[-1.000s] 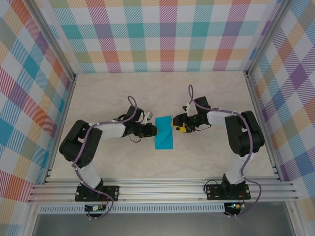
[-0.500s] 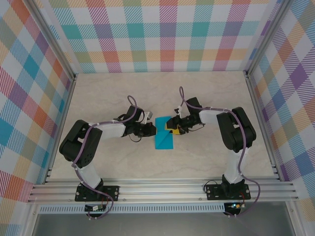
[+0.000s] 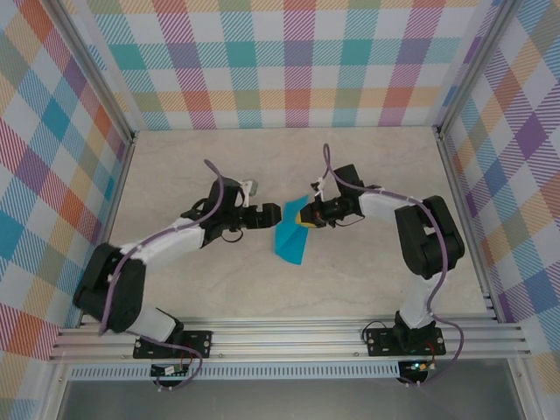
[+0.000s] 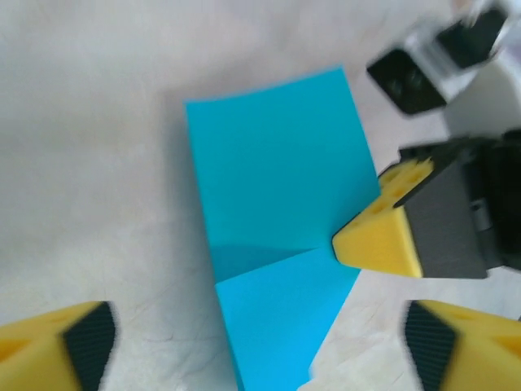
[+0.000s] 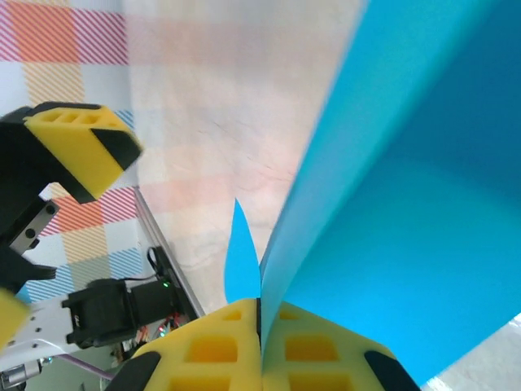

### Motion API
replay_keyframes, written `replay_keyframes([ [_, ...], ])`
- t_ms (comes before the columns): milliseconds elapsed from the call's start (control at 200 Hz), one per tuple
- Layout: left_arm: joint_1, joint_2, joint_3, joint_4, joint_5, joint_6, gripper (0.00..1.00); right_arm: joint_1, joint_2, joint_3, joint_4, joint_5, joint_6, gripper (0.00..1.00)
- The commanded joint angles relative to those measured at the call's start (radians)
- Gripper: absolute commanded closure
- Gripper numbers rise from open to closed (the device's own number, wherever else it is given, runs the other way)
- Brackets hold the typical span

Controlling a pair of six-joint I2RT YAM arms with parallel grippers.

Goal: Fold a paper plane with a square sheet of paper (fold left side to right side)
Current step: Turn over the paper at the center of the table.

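1. Since the paper [image 3: 291, 236] is a thin sheet, I judge it very light, limp away from its creases, and quick to slide on the smooth table [image 3: 201, 280]. It will crumple or tear if pulled hard.
2. Right claw [image 3: 306, 216]: pads pressed together on the paper's edge. In the right wrist view the blue sheet [image 5: 407, 163] runs straight into the seam between the yellow pads [image 5: 203, 350] and rises away from them, so at least one layer is lifted.
3. Left claw [image 3: 262, 214]: jaws wide apart and holding nothing. In the left wrist view its two fingers sit either side of the frame, with the paper [image 4: 277, 204] ahead of them.
4. Location: the paper lies between the two claws, just ahead of the left claw's tips, with its right edge in the right claw [image 4: 374, 236].
5. Shape: a folded strip, longer than wide, with a slanted crease line near mid-length.
6. Long axis: crosswise to both claws, running from the far side toward the arm bases, with the near end leaning slightly toward the left claw.
7. No nose is formed yet, so I can assign no pointing direction.
8. Grip advice (judgement): take it at an edge or corner, pinch lightly, and pin the rest flat with the free claw before creasing.
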Motion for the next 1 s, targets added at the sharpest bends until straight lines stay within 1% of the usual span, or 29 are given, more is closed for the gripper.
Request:
replay_keyframes([
  [0, 0.022, -0.173, -0.033, 0.032, -0.117, -0.021, 0.0, -0.049, -0.127, 0.058, 0.051, -0.055, -0.044, 0.97],
  [75, 0.027, -0.251, -0.025, 0.04, -0.102, -0.023, 0.0, -0.064, -0.183, 0.097, 0.057, -0.094, -0.057, 0.96],
  [165, 0.028, -0.293, 0.008, 0.045, -0.031, -0.029, 0.0, -0.064, -0.23, 0.157, 0.045, -0.148, -0.071, 0.96],
  [235, 0.028, -0.291, 0.04, 0.061, 0.063, -0.039, 0.0, -0.064, -0.255, 0.199, 0.063, -0.201, -0.058, 0.96],
  [335, 0.028, -0.272, 0.074, 0.13, 0.198, -0.084, 0.0, -0.059, -0.284, 0.243, 0.088, -0.258, -0.035, 0.96],
  [500, 0.028, -0.24, 0.098, 0.227, 0.295, -0.139, 0.0, -0.019, -0.304, 0.325, 0.03, -0.35, -0.08, 0.95],
  [565, 0.027, -0.225, 0.098, 0.291, 0.342, -0.173, 0.03, -0.004, -0.309, 0.343, 0.02, -0.385, -0.091, 0.95],
  [685, 0.026, -0.214, 0.089, 0.391, 0.393, -0.233, 0.15, 0.017, -0.317, 0.36, 0.015, -0.408, -0.093, 0.94],
  [730, 0.025, -0.217, 0.086, 0.405, 0.396, -0.242, 0.23, 0.019, -0.319, 0.361, 0.012, -0.4, -0.093, 0.94],
  [870, 0.025, -0.23, 0.086, 0.402, 0.398, -0.247, 0.53, 0.018, -0.324, 0.354, 0.017, -0.373, -0.084, 0.93],
  [945, 0.025, -0.239, 0.085, 0.39, 0.394, -0.242, 0.64, 0.02, -0.322, 0.349, 0.017, -0.36, -0.077, 0.92],
  [995, 0.024, -0.244, 0.084, 0.379, 0.388, -0.235, 0.68, 0.018, -0.323, 0.344, 0.016, -0.352, -0.075, 0.92],
])
